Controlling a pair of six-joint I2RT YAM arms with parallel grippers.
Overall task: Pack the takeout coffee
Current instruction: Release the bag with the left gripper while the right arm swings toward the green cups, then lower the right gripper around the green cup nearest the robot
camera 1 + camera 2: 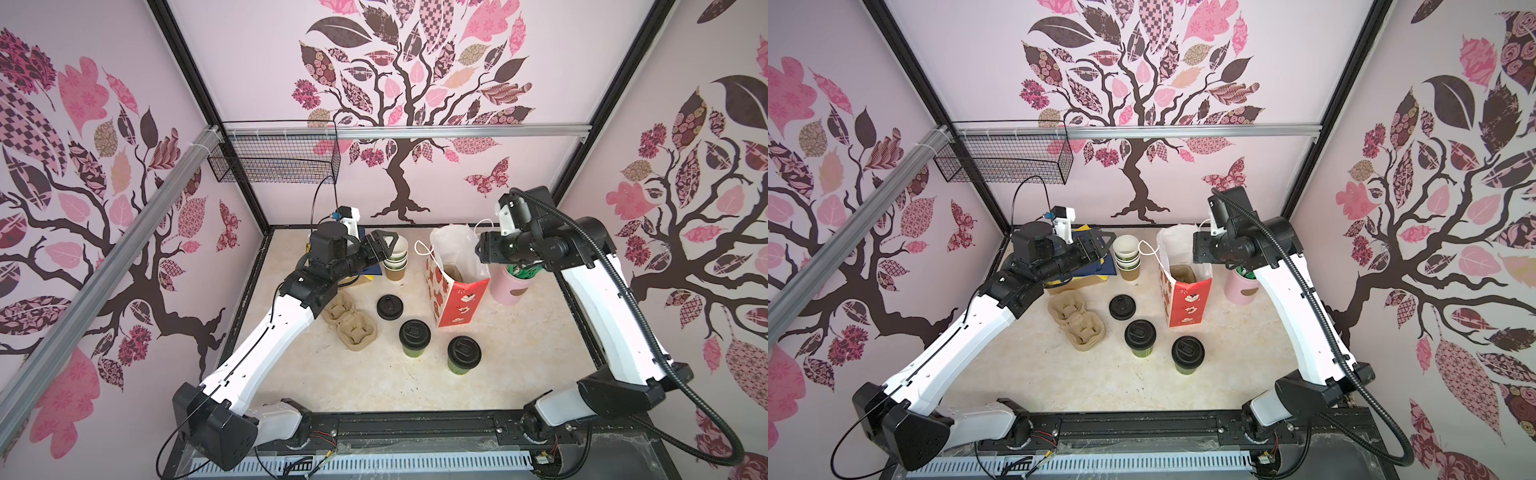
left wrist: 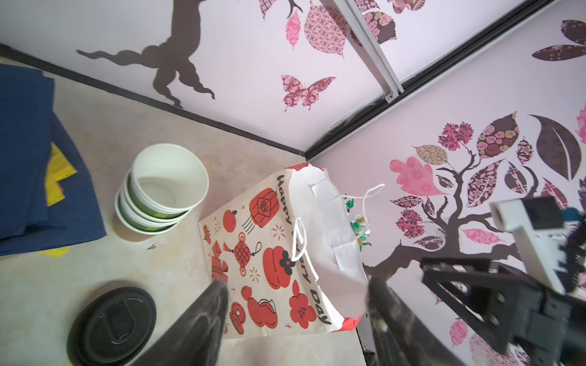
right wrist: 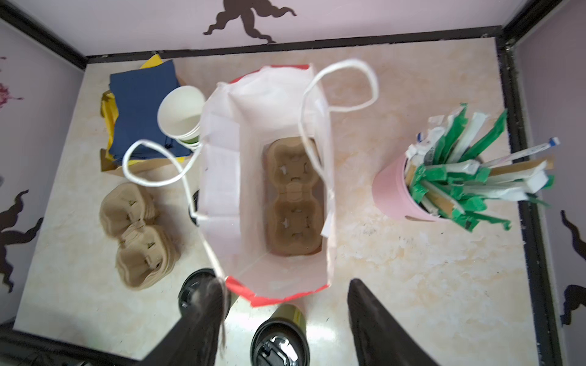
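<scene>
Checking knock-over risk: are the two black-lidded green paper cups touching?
Apart: in both top views, bare tabletop shows between the farther cup and the nearer cup.

bag (image 1: pixel 457 299): printed paper | carrier (image 3: pixel 295 196): matt rough pulp | 2 cup lids (image 1: pixel 414 333) (image 1: pixel 464 350): glossy black plastic | tabletop (image 1: pixel 519 353): smooth, marbled

Cup tray (image 3: pixel 293 196) in the bag (image 1: pixel 462 302), two lidded cups (image 1: pixel 414 334) before it, loose lid (image 1: pixel 390 307) to its left
</scene>
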